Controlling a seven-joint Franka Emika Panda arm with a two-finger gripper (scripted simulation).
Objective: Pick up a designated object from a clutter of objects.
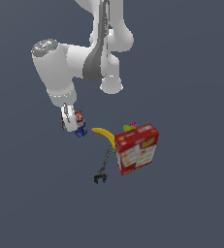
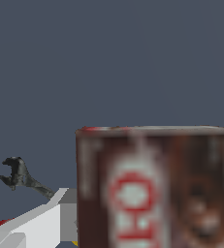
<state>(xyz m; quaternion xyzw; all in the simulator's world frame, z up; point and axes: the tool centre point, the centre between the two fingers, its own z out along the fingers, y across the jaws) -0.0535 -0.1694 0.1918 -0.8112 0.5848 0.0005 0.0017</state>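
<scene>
The designated object, a small flat dark brown and red box with white lettering [image 1: 78, 116], sits between my gripper's [image 1: 71, 124] fingers, which are shut on it. In the wrist view the box [image 2: 152, 189] fills the near field, with one white finger [image 2: 36, 225] against its side. The rest of the clutter lies beside and below it in the exterior view: a blue can [image 1: 81, 131] right under the held box, a yellow banana [image 1: 104, 133], a large red carton [image 1: 136, 149], a black adjustable wrench, and green and pink bits [image 1: 132, 127] behind the carton.
The wrench also shows in the wrist view [image 2: 20, 177], beyond the finger. The arm's white links [image 1: 60, 68] hang over the exterior view's upper left. The floor is plain dark grey [image 1: 191, 208].
</scene>
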